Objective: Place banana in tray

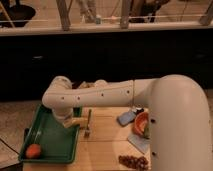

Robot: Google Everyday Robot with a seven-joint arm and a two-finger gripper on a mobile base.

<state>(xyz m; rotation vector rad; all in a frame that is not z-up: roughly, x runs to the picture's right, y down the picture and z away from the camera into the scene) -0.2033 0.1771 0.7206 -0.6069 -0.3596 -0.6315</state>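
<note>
Cream-white arm (pixel 115 92) across the middle, dotted with small dark spots. Its gripper (pixel 68 120), cream too, sits lower left over the dark-green tray (pixel 47 145). Pale-yellow banana (pixel 74 124) right there. Round orange fruit (pixel 33 150) on the green. Grey fork (pixel 88 125), orange bowl (pixel 141 123), pale wooden table (pixel 102 145).
</note>
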